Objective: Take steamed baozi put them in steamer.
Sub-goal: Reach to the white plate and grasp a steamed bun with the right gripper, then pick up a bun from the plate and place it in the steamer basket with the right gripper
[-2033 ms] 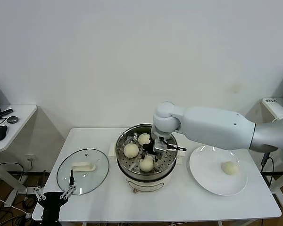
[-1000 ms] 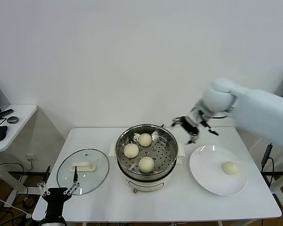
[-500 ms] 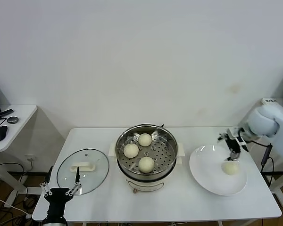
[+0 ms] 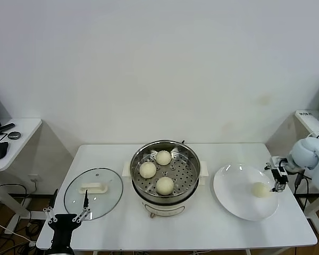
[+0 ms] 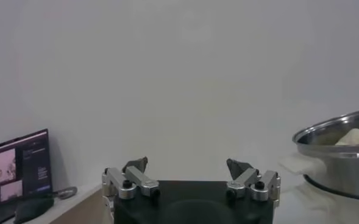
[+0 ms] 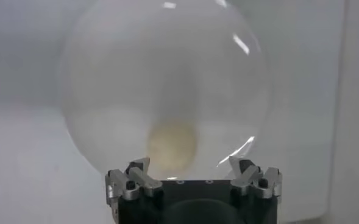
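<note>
Three pale baozi (image 4: pixel 165 184) lie on the perforated tray of the shiny steamer (image 4: pixel 189 183) at the table's middle. One more baozi (image 4: pixel 260 189) lies on the white plate (image 4: pixel 234 194) at the right; it also shows in the right wrist view (image 6: pixel 172 144). My right gripper (image 4: pixel 279 178) is open and empty, just right of that baozi at the plate's right rim; in its own view (image 6: pixel 193 167) the baozi sits just beyond the fingertips. My left gripper (image 4: pixel 67 214) is open and empty, held raised off the table's front left corner; it also shows in its own view (image 5: pixel 188 165).
A round glass lid (image 4: pixel 93 192) with a white handle lies on the table left of the steamer. A small side table (image 4: pixel 10 139) with a mouse stands far left. The steamer's rim (image 5: pixel 337 131) shows in the left wrist view.
My right gripper left the steamer empty after setting a baozi there, swung right across the table, and came down beside the last baozi on the plate. The left arm barely shifted.
</note>
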Robot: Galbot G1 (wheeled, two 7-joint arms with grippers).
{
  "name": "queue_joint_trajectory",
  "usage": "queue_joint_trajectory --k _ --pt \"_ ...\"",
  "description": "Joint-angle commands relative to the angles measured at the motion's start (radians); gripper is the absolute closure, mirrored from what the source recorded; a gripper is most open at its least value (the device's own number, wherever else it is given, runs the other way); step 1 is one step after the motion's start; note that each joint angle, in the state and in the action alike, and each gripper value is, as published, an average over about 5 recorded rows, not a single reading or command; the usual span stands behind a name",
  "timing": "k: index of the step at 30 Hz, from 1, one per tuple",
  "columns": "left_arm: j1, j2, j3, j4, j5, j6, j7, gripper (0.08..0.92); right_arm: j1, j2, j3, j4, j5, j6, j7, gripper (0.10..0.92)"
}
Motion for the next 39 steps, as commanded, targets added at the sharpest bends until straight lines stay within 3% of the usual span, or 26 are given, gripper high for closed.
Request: queue_joint_trajectory --k 1,9,27,33,39 --pt "0.002 0.0 -0.003 0.001 0.0 0.0 -0.001 0.177 -0.062 0.117 0.07 -0.149 -0.093 0.029 0.007 0.203" --pt "-0.001 -0.002 -0.002 0.009 0.0 0.0 -0.001 0.177 -0.049 0.137 0.05 -0.156 -0.078 0.013 -0.01 0.235" --pt "0.0 -0.004 -0.002 0.006 -0.001 -0.001 -0.001 0.177 -0.018 0.119 0.018 -0.13 -0.08 -0.02 -0.062 0.494" --pt "-0.001 -0.002 -0.001 0.003 -0.001 -0.001 -0.001 0.177 0.05 0.079 -0.04 -0.075 -0.005 -0.029 -0.077 0.633" --pt "-0.01 0.003 0.001 0.002 -0.001 0.001 0.002 0.177 0.309 -0.007 -0.263 0.062 0.187 -0.091 -0.118 0.65"
